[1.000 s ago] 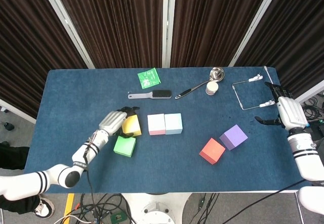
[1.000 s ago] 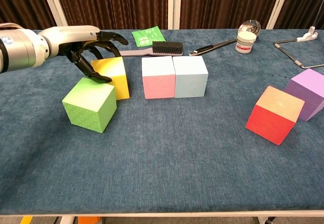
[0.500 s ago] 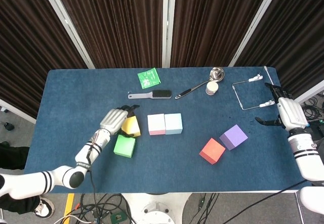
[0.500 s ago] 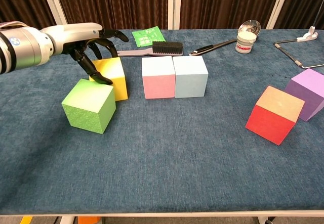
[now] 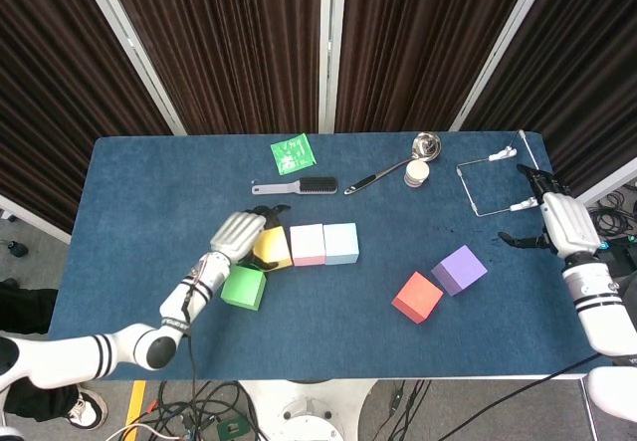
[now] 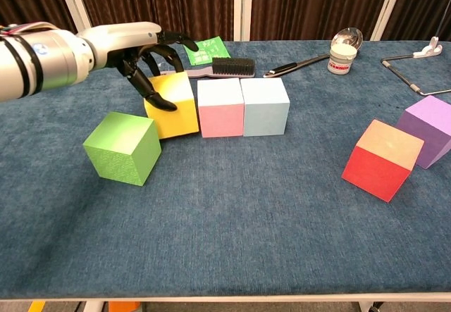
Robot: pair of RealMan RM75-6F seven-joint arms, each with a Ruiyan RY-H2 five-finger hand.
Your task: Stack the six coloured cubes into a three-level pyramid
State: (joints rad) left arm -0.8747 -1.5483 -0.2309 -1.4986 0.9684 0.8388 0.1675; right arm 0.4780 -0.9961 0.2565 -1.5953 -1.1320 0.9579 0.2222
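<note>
The green cube (image 6: 121, 147) is sitting alone at the left of the blue worktop (image 6: 232, 234), turned at an angle and just in front of the yellow cube (image 6: 172, 104). All six cubes look light, matt and stiff-sided, probably foam or painted wood, so they should be easy to lift and unlikely to slip; the best hold seems to be on two opposite flat faces, fingers well down the sides.

The left hand (image 6: 137, 48) is arching over the yellow cube, fingers curled down onto its top and left face, touching it; whether it is really clamping the cube or only pushing it I cannot tell. The yellow cube is lying slightly tilted, its right edge touching the pink cube (image 6: 220, 106), which is standing flush against the light blue cube (image 6: 264, 105) to make a row.

Further right, well apart from that row, the red cube (image 6: 381, 159) and the purple cube (image 6: 427, 129) are sitting close together, both skewed. At the far right edge the right hand (image 5: 549, 219) is hovering with fingers spread, grasping nothing.
</note>
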